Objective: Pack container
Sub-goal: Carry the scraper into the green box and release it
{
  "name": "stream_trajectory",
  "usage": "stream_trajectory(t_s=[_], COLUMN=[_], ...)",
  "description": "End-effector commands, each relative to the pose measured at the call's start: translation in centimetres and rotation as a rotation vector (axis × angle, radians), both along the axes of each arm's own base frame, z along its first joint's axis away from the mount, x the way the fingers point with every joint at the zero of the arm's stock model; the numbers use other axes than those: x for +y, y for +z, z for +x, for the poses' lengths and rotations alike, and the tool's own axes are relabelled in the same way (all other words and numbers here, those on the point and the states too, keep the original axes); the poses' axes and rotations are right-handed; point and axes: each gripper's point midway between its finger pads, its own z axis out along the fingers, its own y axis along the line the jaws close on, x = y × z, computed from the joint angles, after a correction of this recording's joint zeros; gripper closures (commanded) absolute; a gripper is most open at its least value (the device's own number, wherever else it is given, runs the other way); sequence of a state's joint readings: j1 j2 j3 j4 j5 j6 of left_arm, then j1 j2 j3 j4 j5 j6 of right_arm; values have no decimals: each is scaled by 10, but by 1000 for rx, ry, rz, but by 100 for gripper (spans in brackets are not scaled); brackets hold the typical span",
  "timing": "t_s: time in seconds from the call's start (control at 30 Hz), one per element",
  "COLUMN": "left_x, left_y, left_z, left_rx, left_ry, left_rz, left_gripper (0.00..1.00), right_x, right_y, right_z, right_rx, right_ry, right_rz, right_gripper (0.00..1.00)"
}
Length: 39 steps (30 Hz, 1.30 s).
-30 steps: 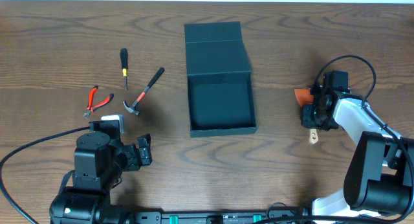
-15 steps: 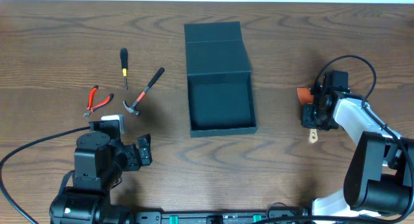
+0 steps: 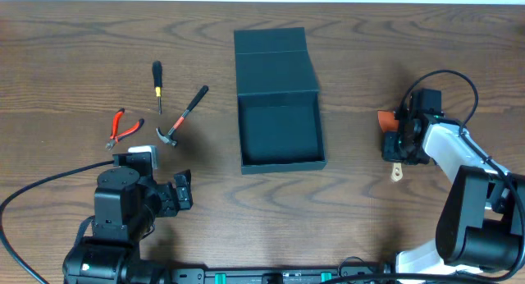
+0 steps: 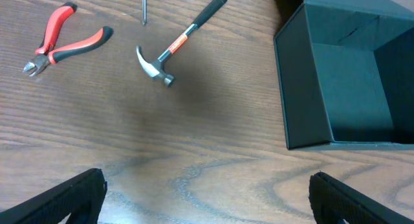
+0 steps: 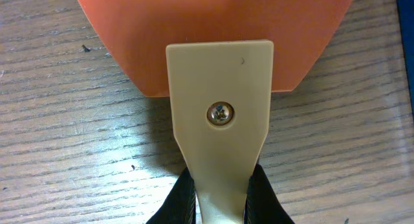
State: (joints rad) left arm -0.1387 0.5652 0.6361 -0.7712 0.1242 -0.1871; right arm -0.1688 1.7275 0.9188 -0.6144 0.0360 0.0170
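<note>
At the near edge of the wooden counter [image 3: 344,235], the left pincer [image 4: 207,179] hovered with its jaws spread wide and nothing between them. Off to the right, the right pincer [image 5: 220,201] was clamped shut on the cream handle of an orange-bladed scraper [image 5: 220,107]; whether the blade touched the wood I could not tell.

A little farther back on the left lay three hand tools, each apart from the others: red-handled pliers [image 3: 123,126], a small hammer [image 3: 182,116] and, beyond them, a slim screwdriver [image 3: 157,85].

Between the two arms, in the middle of the counter, sat the container [image 3: 280,162], a dark teal-grey box with nothing inside. Its lid [image 3: 275,58] was folded back flat on the far side.

It looked like stiff cardboard, so probably light and likely to slide if nudged. The matte skin should not be slippery, though thin walls could dent under a hard pinch. A side wall near a corner seemed the safest hold; for closing, the lid's free far edge.
</note>
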Motion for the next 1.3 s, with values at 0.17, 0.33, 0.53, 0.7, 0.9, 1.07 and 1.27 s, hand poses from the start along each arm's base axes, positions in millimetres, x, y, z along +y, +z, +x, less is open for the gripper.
stream_trajectory(t_s=[0.17, 0.33, 0.53, 0.7, 0.9, 1.07, 1.27], left_x=[1, 1, 1, 1, 1, 1, 1], left_y=[7, 7, 7, 7, 7, 7, 7], left_z=[2, 2, 2, 2, 2, 2, 2], left_rx=[-16, -16, -16, -16, -16, -16, -16], left_ry=[13, 12, 13, 12, 12, 12, 12], left_rz=[0, 0, 0, 0, 0, 0, 0], left_gripper=[1, 1, 1, 2, 1, 1, 2], right_x=[4, 11, 26, 42, 80, 140, 223], right_y=[11, 39, 71, 96, 142, 195, 217], right_z=[4, 22, 46, 69, 97, 109, 81], right_rx=[79, 61, 8, -60, -168, -264, -286], right_ry=[-20, 23, 73, 121, 261, 555, 1088], right_rz=[6, 0, -7, -13, -24, -51, -96], right_gripper=[99, 99, 99, 99, 99, 99, 99])
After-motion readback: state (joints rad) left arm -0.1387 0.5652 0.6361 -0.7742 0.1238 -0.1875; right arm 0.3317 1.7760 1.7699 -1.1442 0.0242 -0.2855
